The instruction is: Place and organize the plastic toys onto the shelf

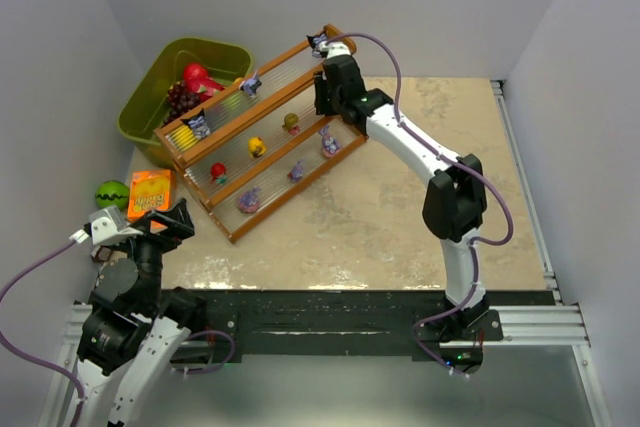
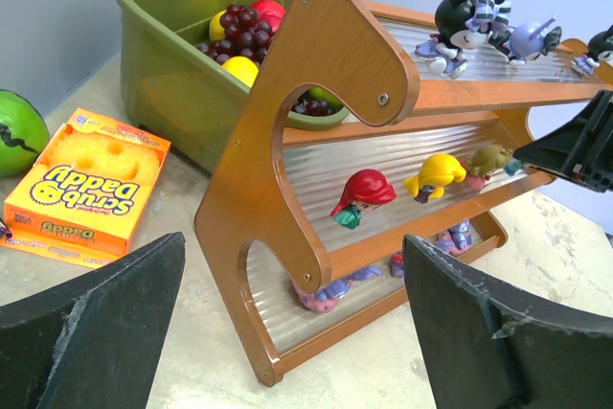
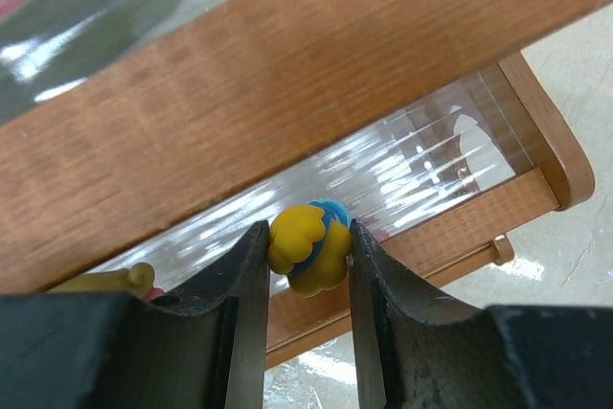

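So the right gripper (image 3: 306, 235) is pinching a little yellow-and-blue toy (image 3: 306, 261) between its pads. The jaws are closed only as far as the toy's width, and it's holding the toy right by the clear ribbed tier near the far end of the shelf (image 2: 330, 64). Looks like the middle tier to me, which makes sense — the red toy (image 2: 362, 193), yellow toy (image 2: 439, 174) and olive toy (image 2: 488, 158) are lined up in a row there, so the open spot at the end seems like where this one goes. Can't tell if it's touching the plastic yet. The dark toy (image 2: 465, 11) and its neighbours have the top tier, and the purple toys (image 1: 248, 200) have the bottom one. The left gripper (image 1: 170, 225) is spread wide with nothing in it, sitting off the near end of the shelf and not touching it — just keeping out of the way, I'd guess.
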You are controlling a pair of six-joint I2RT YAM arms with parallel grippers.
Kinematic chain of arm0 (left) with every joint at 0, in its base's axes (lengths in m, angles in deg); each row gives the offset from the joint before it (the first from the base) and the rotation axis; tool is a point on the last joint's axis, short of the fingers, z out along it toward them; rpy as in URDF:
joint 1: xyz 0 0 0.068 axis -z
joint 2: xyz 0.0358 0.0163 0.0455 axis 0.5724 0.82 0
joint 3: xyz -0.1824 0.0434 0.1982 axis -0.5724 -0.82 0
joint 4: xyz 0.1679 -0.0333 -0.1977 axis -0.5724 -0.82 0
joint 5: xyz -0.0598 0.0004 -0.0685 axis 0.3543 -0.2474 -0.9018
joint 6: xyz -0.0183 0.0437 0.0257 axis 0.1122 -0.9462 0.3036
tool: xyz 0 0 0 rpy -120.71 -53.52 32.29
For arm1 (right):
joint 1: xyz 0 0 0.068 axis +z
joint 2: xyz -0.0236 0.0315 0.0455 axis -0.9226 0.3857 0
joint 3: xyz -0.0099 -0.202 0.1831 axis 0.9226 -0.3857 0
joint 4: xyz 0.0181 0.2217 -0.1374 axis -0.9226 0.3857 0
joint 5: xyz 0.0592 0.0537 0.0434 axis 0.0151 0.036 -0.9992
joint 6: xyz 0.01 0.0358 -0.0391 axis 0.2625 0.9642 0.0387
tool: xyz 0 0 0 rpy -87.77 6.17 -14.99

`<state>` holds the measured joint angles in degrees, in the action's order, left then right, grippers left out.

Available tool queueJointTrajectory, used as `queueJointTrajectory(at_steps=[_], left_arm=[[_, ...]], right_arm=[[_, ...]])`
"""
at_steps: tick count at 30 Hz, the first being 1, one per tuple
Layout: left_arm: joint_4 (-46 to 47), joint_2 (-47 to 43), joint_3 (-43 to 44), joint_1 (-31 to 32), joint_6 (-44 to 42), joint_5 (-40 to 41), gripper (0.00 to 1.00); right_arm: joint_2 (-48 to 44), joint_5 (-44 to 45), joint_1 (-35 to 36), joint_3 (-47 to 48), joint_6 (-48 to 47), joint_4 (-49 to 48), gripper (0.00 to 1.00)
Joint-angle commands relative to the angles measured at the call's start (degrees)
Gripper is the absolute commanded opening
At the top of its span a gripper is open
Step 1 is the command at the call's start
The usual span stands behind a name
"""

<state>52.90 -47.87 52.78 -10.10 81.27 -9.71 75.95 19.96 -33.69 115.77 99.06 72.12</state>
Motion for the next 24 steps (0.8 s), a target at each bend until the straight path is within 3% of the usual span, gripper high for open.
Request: queueJointTrajectory(at_steps=[1, 6, 12, 24], left_arm=[[1.6, -4.4, 0.1, -0.2, 0.3, 0.6, 1.00], [1.5, -4.4, 0.1, -0.2, 0.3, 0.6, 1.00], [1.5, -4.4, 0.2, -0.2, 0.3, 0.6, 1.00], [1.4, -4.5, 0.1, -0.2, 0.3, 0.6, 1.00]], right_arm=[[0.7, 1.2, -0.1, 4.0, 0.7, 0.3, 0.10], [1.2, 1.9, -0.1, 4.7, 0.9, 1.3, 0.18], [1.2, 2.2, -0.1, 4.5, 1.0, 1.8, 0.38], [1.3, 1.2, 0.0, 4.7, 2.1, 1.4, 0.44]])
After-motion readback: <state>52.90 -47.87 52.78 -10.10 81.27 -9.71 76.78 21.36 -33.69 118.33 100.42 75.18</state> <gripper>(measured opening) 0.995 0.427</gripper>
